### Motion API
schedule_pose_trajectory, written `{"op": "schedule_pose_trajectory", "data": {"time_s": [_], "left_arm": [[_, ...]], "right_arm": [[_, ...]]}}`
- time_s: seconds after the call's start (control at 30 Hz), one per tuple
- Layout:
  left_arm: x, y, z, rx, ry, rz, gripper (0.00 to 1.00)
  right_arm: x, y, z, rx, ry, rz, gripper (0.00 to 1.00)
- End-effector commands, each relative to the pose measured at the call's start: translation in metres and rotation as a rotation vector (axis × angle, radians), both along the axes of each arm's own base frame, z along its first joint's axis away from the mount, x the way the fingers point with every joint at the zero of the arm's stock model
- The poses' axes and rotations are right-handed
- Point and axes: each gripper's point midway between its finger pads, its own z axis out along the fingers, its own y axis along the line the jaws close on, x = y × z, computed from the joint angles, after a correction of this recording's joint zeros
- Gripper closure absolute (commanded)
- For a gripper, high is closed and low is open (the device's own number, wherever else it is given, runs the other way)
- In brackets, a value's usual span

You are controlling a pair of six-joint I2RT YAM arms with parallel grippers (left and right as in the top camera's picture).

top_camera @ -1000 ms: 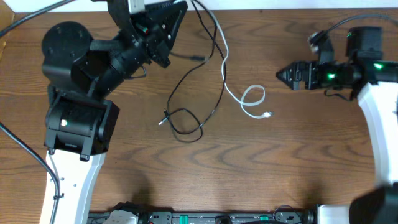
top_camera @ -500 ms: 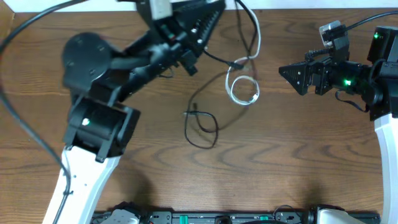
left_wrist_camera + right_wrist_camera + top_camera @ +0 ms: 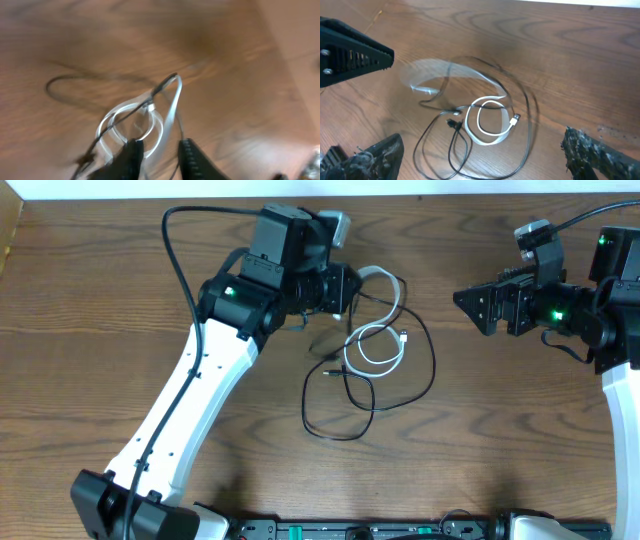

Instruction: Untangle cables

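On the table, looped black and white cables overlap

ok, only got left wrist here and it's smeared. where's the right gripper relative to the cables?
Observer: The right gripper hovers to the right of the white cable, open, touching nothing.
Operator: any black loop beyond the white one?
Observer: Yes. Overhead, the black cable makes a loop below the white coil in the picture, and they cross where they meet.
Operator: white plug free?
Observer: The white plug lies at the edge of its own coil, inside a wide black arc, with neither gripper on it.
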Motion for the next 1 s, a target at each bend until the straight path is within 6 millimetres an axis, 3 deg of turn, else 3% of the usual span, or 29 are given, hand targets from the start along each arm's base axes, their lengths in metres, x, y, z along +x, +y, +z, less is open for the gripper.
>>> {"op": "schedule_pose_trajectory", "data": {"time_s": [0.0,0.1,0.37,0.53,0.7,0.83,0.97], "left_arm": [[0.012,0.027,0.000,0.161,-0.092,0.070,0.53],[0.010,0.028,0.001,0.178,-0.107,0.049,0.45],[-0.002,0.033,-0.015,0.213,-0.040,0.035,0.45],[-0.022,0.022,-0.043,0.247,0.046,-0.031,0.45],[-0.037,0.005,-0.088,0.314,0.156,-0.093,0.45],[-0.029,0.033,-0.122,0.448,0.265,0.134,0.45],[-0.003,0.060,-0.132,0.515,0.232,0.329,0.43]], "right_arm": [[0.002,-0.002,0.000,-0.013,-0.003,-0.002,0.01],[0.004,-0.002,-0.004,-0.015,0.007,-0.003,0.01],[0.009,-0.002,-0.025,-0.001,0.097,-0.010,0.02],[0.013,-0.003,-0.034,0.003,0.128,-0.011,0.03],[0.013,-0.003,-0.036,0.003,0.135,-0.011,0.03],[0.010,-0.004,-0.040,-0.004,0.156,-0.017,0.03],[0.010,-0.008,-0.042,-0.025,0.161,-0.034,0.03]]}}
